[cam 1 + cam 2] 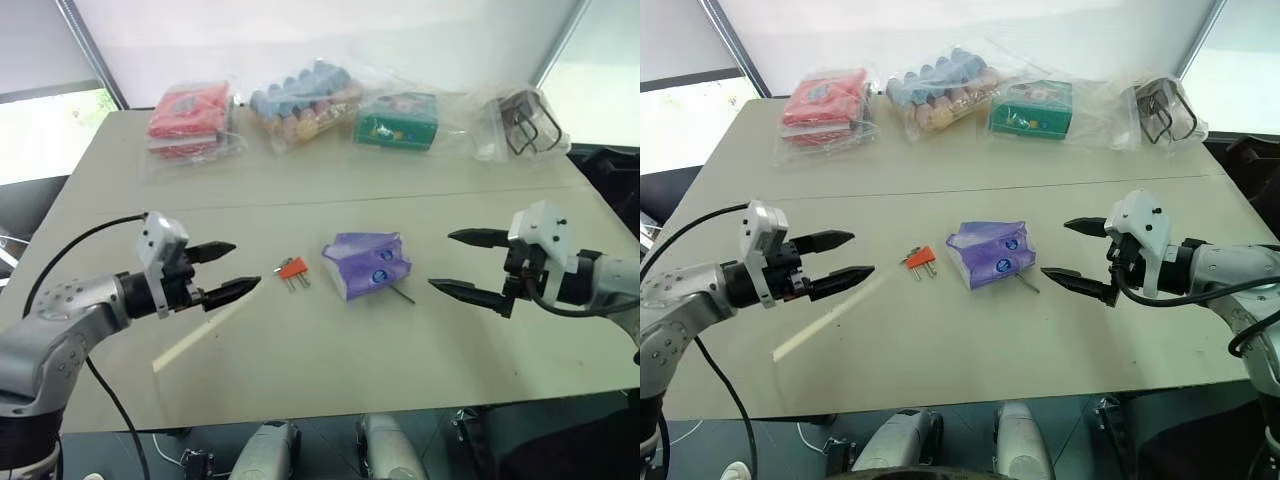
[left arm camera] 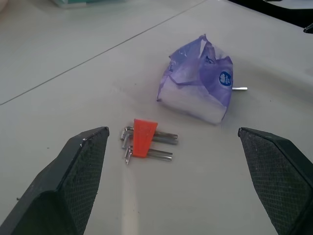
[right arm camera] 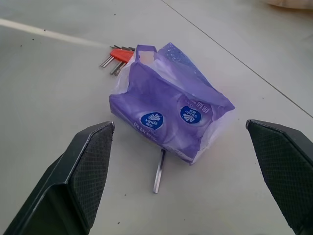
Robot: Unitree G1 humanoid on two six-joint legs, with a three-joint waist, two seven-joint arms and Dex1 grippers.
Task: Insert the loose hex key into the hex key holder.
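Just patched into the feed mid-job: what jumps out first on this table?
The purple packet sits mid-table, with the loose hex key poking out from under its edge on the robot's right. The orange-red hex key holder lies just to the packet's left. The left end effector and right end effector hover open on either side, both empty; bagged goods line the far edge.

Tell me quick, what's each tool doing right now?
Left tool: open, holding nothing.
Right tool: open, holding nothing.
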